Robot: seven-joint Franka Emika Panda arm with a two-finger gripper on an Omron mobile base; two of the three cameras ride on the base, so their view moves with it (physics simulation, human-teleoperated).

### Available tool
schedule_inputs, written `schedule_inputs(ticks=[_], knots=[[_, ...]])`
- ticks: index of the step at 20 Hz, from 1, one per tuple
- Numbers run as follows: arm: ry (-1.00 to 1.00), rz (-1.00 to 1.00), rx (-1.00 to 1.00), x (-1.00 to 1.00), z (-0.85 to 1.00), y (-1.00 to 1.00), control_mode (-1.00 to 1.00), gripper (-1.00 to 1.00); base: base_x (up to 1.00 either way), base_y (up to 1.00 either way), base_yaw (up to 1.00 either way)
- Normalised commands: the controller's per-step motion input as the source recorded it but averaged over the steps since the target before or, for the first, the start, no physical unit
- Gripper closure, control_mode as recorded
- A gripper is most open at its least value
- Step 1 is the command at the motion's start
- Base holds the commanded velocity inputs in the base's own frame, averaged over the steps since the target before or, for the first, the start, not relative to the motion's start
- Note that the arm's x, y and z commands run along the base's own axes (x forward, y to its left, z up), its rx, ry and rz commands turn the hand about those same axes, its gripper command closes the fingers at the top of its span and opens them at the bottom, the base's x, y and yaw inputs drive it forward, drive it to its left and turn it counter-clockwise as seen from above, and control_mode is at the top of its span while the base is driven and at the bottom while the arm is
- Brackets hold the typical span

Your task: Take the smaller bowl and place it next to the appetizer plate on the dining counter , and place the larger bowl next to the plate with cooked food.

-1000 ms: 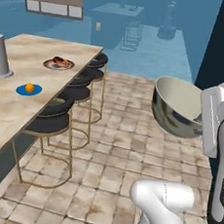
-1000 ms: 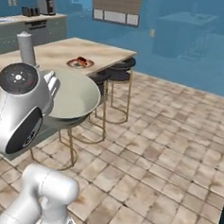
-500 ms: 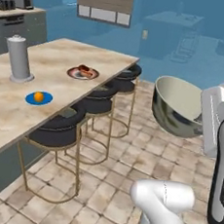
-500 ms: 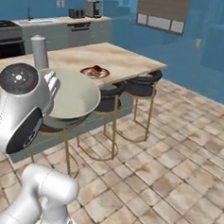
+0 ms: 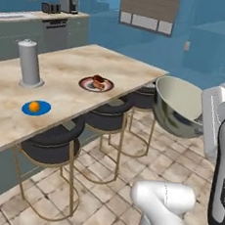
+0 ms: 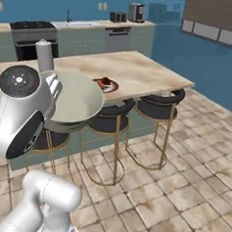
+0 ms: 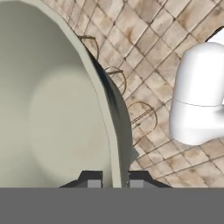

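My gripper [image 7: 113,180] is shut on the rim of the larger bowl [image 5: 178,105], one finger inside and one outside. The bowl, cream inside and dark outside, hangs tilted in the air over the tiled floor, to the right of the stools [image 6: 75,99] [image 7: 52,100]. The dining counter [image 5: 63,87] [image 6: 136,70] stretches away on the left. On it lie the plate with cooked food [image 5: 96,84] [image 6: 106,84] and, nearer, the blue appetizer plate [image 5: 36,108] with its orange ball. The smaller bowl is out of view.
A grey cylinder [image 5: 30,64] [image 6: 44,55] stands on the counter behind the blue plate. Black round stools [image 5: 51,140] [image 6: 157,99] line the counter's near side. Kitchen cabinets with appliances [image 6: 94,35] run along the back wall. Open tiled floor [image 6: 182,181] lies to the right.
The whole picture has shifted as the base drives: the counter, plates and stools now look closer and larger. The bowl stays the same in my shut gripper.
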Motion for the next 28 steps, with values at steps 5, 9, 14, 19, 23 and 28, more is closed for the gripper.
schedule_inputs(ticks=[5, 9, 14, 19, 23, 28], knots=[[0.0, 0.0, 0.0, 0.0, 0.0, 0.0, 1.0, 1.0, 0.74, -1.0, 0.42], [0.0, 0.0, 0.0, 0.0, 0.0, 0.0, 1.0, 1.0, 0.57, -1.0, 0.45], [0.0, 0.0, 0.0, 0.0, 0.0, 0.0, 1.0, 1.0, 0.4, -1.0, 0.45], [0.0, 0.0, 0.0, 0.0, 0.0, 0.0, 1.0, 1.0, 0.35, -1.0, 0.45], [0.0, 0.0, 0.0, 0.0, 0.0, 0.0, 1.0, 1.0, 0.91, -0.84, 0.39], [0.0, 0.0, 0.0, 0.0, 0.0, 0.0, 1.0, 1.0, 1.0, -0.12, 0.25]])
